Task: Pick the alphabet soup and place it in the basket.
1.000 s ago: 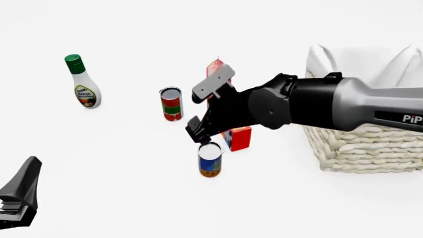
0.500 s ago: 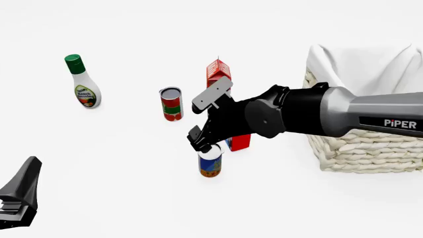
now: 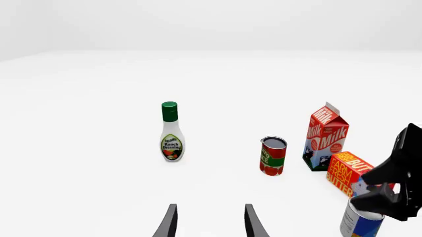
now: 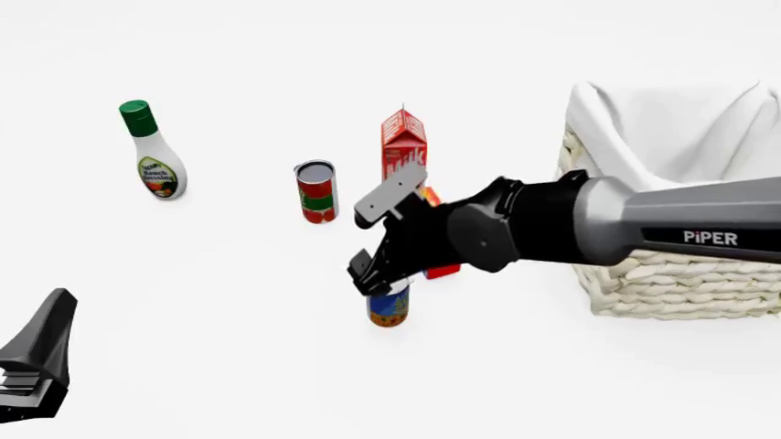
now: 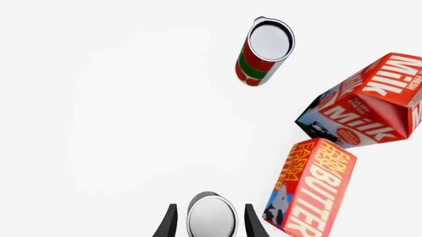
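The alphabet soup (image 4: 388, 308) is a small can with a silvery top and a blue label that turns orange-brown lower down. It stands upright at mid-table. My right gripper (image 4: 377, 278) has come down over it and hides its top in the front view. The right wrist view shows the alphabet soup's lid (image 5: 212, 216) between the two fingers of my right gripper (image 5: 209, 220); a small gap remains on each side, so it is open. The wicker basket (image 4: 665, 267) with white lining stands to the right. My left gripper (image 3: 211, 226) is open and empty, low at the front left (image 4: 37, 366).
A red-and-green can (image 4: 316, 191), a milk carton (image 4: 401, 143) and a butter box (image 5: 310, 188) stand just behind the soup. The butter box is close beside the right fingers. A ranch dressing bottle (image 4: 153, 163) stands at the far left.
My right gripper has dropped down and slightly toward me, from just above the soup can to straddling its top. The left arm has not moved.
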{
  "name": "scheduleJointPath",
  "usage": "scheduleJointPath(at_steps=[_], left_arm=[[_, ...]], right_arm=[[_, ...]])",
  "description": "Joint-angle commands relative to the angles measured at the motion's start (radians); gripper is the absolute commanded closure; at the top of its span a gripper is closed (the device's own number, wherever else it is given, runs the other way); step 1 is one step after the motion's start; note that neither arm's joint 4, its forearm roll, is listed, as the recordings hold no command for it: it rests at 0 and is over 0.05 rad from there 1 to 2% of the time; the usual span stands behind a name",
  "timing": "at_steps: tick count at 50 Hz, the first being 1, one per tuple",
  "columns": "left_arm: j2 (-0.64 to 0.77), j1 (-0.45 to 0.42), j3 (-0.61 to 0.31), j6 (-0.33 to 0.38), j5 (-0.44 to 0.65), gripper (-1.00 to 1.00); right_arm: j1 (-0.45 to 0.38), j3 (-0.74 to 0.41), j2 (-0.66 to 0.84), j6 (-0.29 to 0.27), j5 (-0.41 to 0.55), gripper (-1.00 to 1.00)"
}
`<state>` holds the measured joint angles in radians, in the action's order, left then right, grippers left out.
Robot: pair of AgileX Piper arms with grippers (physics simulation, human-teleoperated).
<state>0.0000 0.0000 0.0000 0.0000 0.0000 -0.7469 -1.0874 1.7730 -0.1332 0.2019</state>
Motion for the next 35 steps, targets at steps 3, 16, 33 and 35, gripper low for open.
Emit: scheduleJointPath(at_steps=[3,16,33,35], left_arm=[[0.000,0.000,0.000,0.000,0.000,-1.00],[0.000,0.000,0.000,0.000,0.000,-1.00],[0.000,0.000,0.000,0.000,0.000,-1.00],[0.000,0.000,0.000,0.000,0.000,-1.00]], right_arm=[[0.002,0.017,0.022,-0.001,-0.023,-1.00],[-0.004,0.025,0.018,0.000,-0.019,-1.00],[0.003,0.045,0.032,-0.012,-0.038,-1.00],[0.003,0.045,0.039,-0.011,-0.041,-1.00]])
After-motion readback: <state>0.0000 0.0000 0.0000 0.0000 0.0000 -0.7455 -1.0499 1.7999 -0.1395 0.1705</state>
